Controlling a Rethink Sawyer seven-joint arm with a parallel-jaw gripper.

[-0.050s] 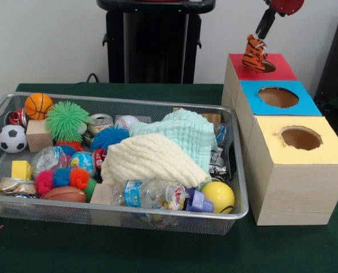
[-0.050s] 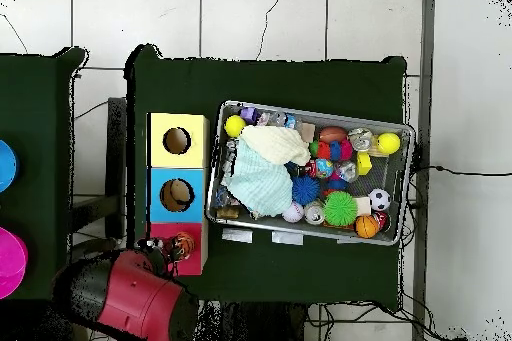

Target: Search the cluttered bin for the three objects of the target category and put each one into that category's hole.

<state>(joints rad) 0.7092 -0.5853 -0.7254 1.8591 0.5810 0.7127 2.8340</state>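
An orange-and-black striped tiger plush (image 1: 254,54) hangs upright over the hole of the red-topped box (image 1: 283,71), its lower end at the hole's rim. My gripper (image 1: 260,34) reaches down from the upper right and is shut on the plush's top. From overhead the tiger plush (image 2: 182,247) sits on the red box (image 2: 190,232), beside the red arm (image 2: 130,297). The wire bin (image 1: 237,213) to the left is full of mixed clutter. A blue-topped box (image 1: 308,105) and a yellow-topped box (image 1: 328,153) with round holes stand in a row with the red one.
The bin holds a pale yellow cloth (image 1: 152,161), a mint cloth (image 1: 189,131), a basketball (image 1: 38,105), a soccer ball (image 1: 12,139), a green spiky ball (image 1: 67,120), a yellow ball (image 1: 218,197), cans, wooden blocks and plastic bottles. Green cloth covers the table (image 1: 157,250).
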